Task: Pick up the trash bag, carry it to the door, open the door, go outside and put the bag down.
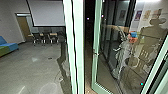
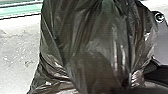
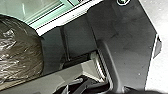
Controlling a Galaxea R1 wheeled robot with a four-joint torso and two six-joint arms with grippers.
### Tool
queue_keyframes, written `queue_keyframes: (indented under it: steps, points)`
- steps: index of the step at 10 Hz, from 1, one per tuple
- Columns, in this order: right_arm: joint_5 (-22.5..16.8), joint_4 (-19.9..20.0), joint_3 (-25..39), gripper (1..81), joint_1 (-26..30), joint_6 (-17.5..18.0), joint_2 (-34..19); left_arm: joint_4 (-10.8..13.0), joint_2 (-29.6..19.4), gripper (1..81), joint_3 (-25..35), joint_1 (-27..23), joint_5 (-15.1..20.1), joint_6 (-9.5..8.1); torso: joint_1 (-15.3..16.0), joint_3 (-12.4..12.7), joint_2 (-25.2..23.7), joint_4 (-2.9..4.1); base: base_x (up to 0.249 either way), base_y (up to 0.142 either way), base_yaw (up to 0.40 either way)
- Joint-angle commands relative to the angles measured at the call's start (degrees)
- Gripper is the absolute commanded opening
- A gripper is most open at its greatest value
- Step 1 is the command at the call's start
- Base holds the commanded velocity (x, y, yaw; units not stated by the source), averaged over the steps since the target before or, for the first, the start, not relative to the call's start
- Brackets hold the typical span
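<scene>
The dark, shiny trash bag point(image 2: 87, 50) hangs large and close before the left wrist camera, its plastic creased and gathered toward the top. Part of the same bag point(image 3: 20, 50) bulges beside the robot's base in the right wrist view. What grips the bag is hidden. In the head view a glass door point(image 1: 96, 50) with a pale green frame stands open at an angle, a dark gap between it and the thick frame post point(image 1: 75, 47).
Through glass on the left are a grey floor point(image 1: 32, 65), chairs and tables, a blue and green sofa point(image 1: 8, 46) and a white screen point(image 1: 47, 12). Figures show as reflections in the door glass on the right.
</scene>
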Motion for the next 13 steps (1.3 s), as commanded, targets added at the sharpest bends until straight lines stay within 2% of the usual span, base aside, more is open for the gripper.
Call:
queue_keyframes:
  steps: [1,13]
  points:
    - [-3.1,-0.7,0.5,81.1,2.2,-0.3,0.9,0.4,-0.3,1.0,-0.4,-3.1,3.1,0.20,0.0,0.0,0.0,0.00,0.000,-0.095,0.000]
    - [-3.1,-0.6,0.5,81.1,2.2,-0.3,0.9,0.4,-0.3,1.0,-0.3,-3.1,3.2,0.29,0.0,0.0,0.0,0.00,0.000,-0.112,0.000]
